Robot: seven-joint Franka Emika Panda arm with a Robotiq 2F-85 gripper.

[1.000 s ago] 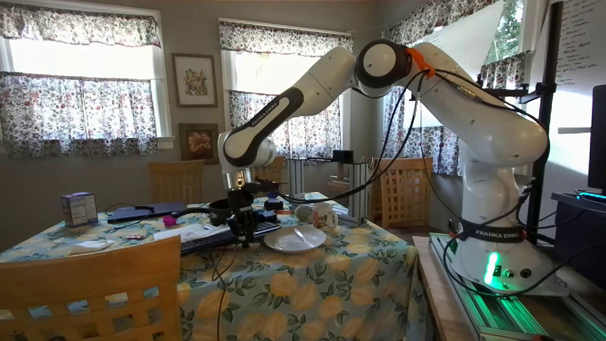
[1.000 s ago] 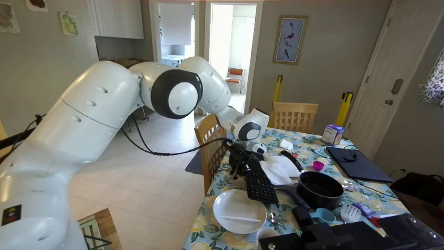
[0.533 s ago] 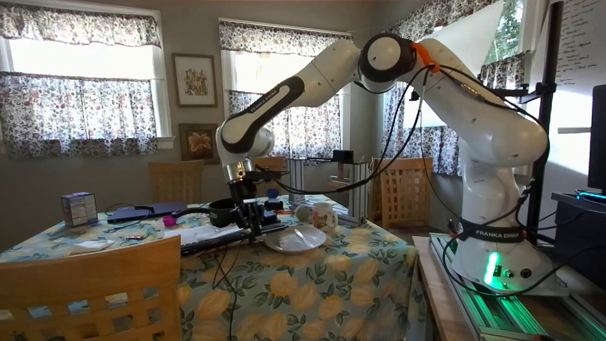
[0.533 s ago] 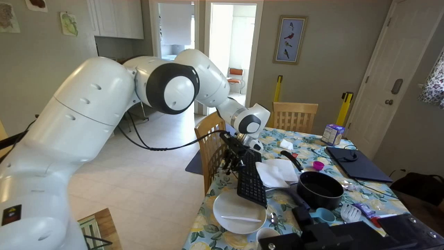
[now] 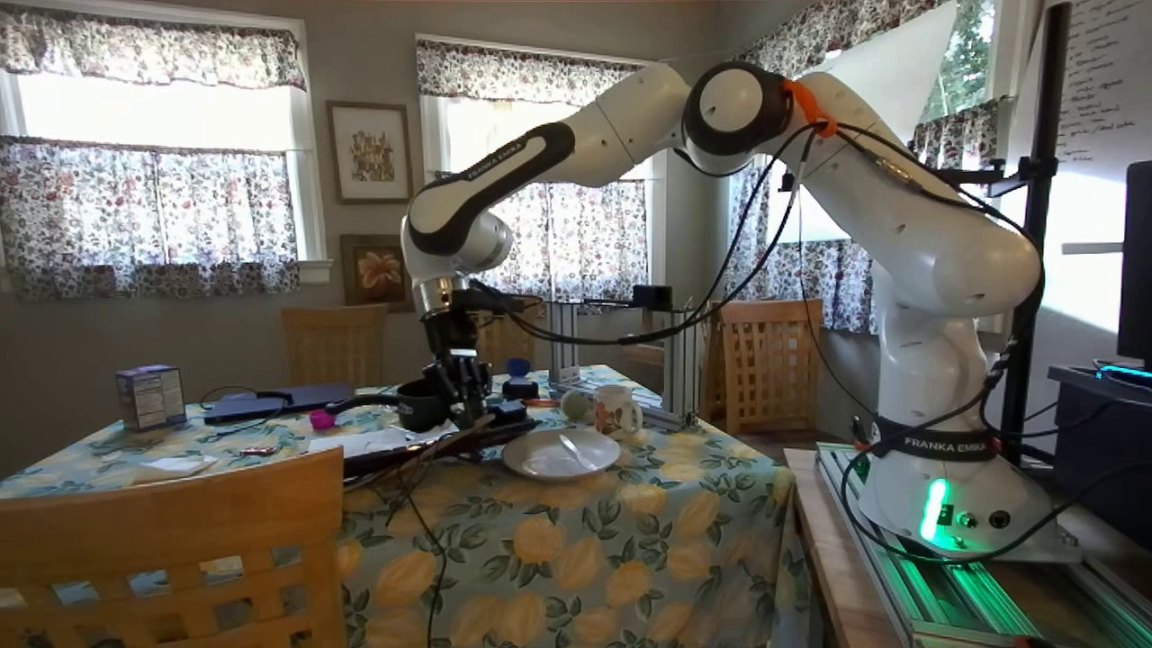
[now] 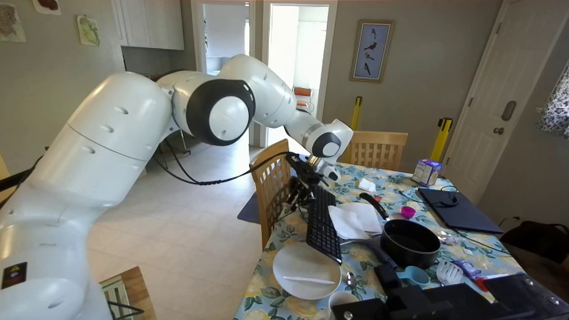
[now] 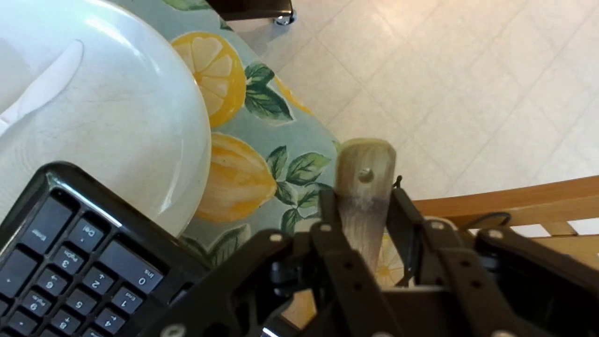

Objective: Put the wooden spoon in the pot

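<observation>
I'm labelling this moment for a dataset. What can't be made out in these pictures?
Wooden spoon: lower part hidden by the gripper, wrist view.
Keyboard: cut off by the left and bottom edges, wrist view.
Pot: partly hidden by the gripper, in an exterior view.
Handwriting: too small to read, in an exterior view.

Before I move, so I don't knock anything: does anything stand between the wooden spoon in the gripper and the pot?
Yes, low things: the keyboard, then the white sheets, lie between the gripper, which holds the wooden spoon, and the pot. The pot is uncovered, so a lifted path over them would likely clear.
</observation>
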